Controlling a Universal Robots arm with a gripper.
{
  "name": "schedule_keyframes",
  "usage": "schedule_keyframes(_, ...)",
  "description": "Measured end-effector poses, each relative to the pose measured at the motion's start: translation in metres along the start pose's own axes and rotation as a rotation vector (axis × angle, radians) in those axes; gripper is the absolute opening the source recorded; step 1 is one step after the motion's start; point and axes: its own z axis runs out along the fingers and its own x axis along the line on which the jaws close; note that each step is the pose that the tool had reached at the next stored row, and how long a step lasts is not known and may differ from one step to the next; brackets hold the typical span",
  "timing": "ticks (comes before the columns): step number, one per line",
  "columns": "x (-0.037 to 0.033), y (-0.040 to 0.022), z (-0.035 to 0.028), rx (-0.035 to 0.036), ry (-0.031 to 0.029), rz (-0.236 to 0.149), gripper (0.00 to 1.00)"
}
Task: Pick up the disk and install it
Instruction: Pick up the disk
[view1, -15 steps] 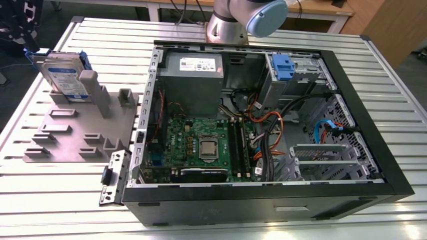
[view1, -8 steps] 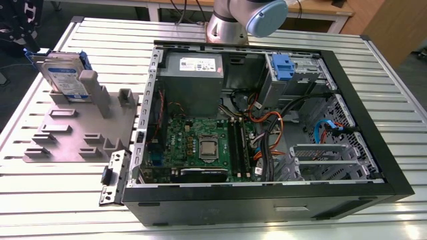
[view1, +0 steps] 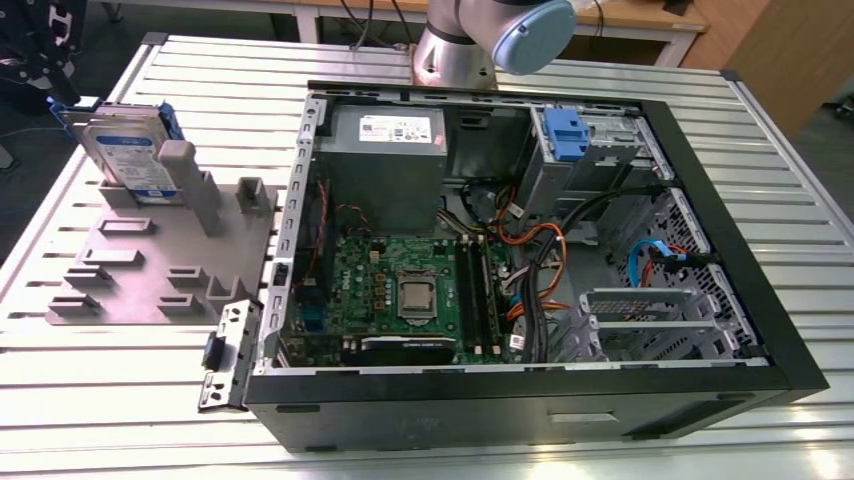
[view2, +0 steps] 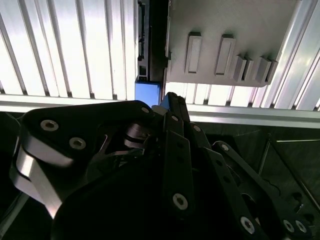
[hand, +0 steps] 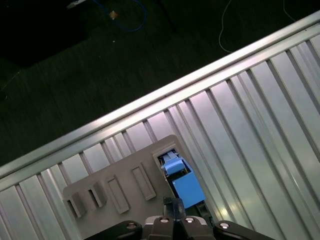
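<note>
here, the slatted metal table (view1: 107, 400) carries an open computer case (view1: 534, 405) and, on the exterior view's left and just beside the case, a grey fixture plate (view1: 147, 260). the disk (view1: 127, 150) stands on edge in a slot at that plate's far corner, well apart from the case's drive bays, not yet lifted. in the first wrist view its blue carrier frame (hand: 186, 187) lies just beneath the gripper (hand: 171, 205), its thin top edge running straight away from it. the gripper is shut.
</note>
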Motion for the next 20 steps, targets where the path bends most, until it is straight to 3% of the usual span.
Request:
schedule_keyframes(3, 0.0, 0.0, 0.0001, -0.0001, 0.0005, -0.012, 0.11)
schedule_keyframes(10, 0.0, 0.0, 0.0001, -0.0019, 0.0055, -0.123, 0.11)
schedule_keyframes(15, 0.0, -0.0001, 0.0003, -0.0013, 0.0075, -0.182, 0.11)
schedule_keyframes(20, 0.0, -0.0001, 0.0013, -0.0025, 0.0113, -0.271, 0.11)
